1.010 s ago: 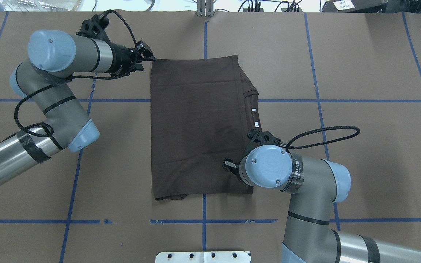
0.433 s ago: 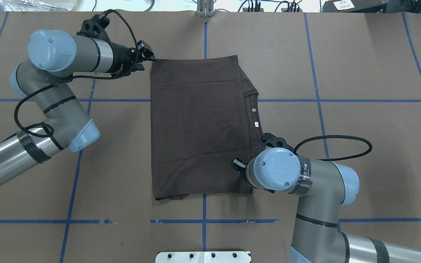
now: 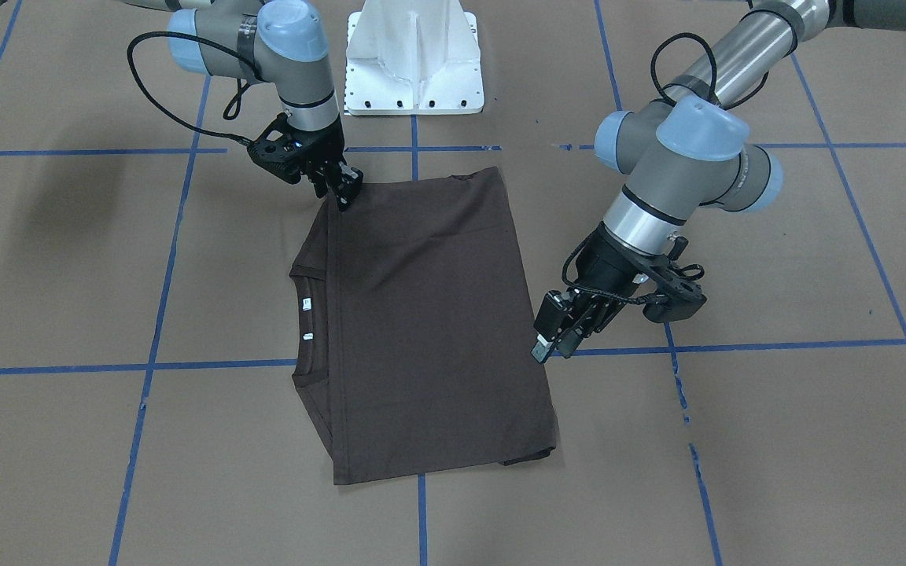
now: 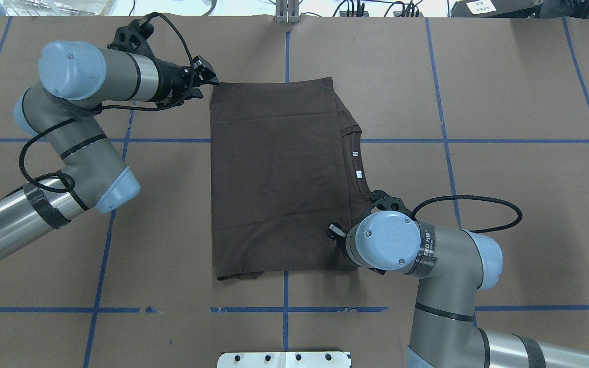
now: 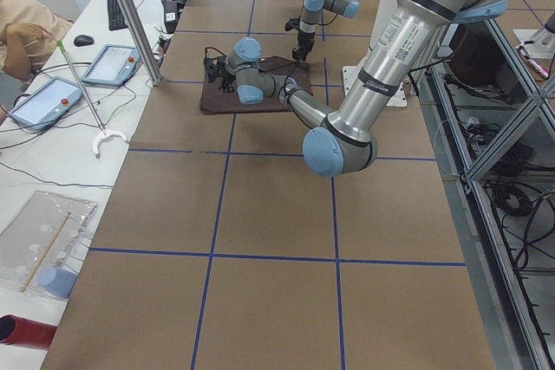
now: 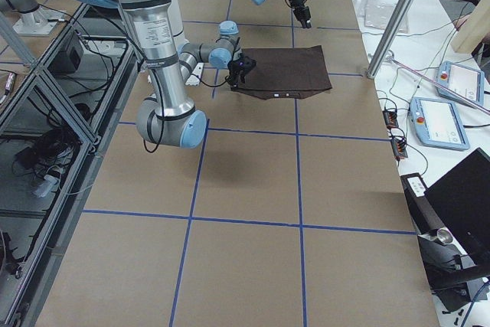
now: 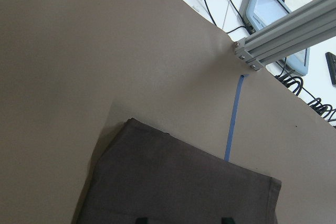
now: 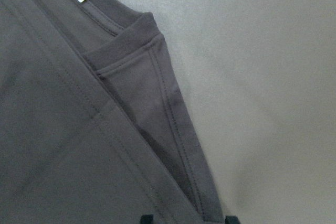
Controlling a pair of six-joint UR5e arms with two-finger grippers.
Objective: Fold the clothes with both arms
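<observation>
The dark brown T-shirt (image 4: 274, 179) lies folded flat in a rectangle on the brown table, its collar and white tags (image 4: 357, 163) at the overhead view's right edge. My left gripper (image 4: 211, 82) is open at the shirt's far left corner, raised over the table; it also shows in the front view (image 3: 551, 346). Its fingertips (image 7: 140, 220) stand apart above that corner. My right gripper (image 3: 345, 196) is open at the shirt's near corner by the collar side. In the overhead view my own wrist hides it. Its fingertips (image 8: 148, 219) straddle the folded edge.
The white base pedestal (image 3: 414, 55) stands at the robot's side of the table. An aluminium post (image 4: 287, 13) rises at the far edge. Blue tape lines (image 4: 105, 245) grid the table. A side table with tablets (image 5: 52, 97) and a person lies beyond.
My right arm has moved a little to the right and towards the robot's side along the shirt's edge. My left arm has barely moved. The shirt lies as before.
</observation>
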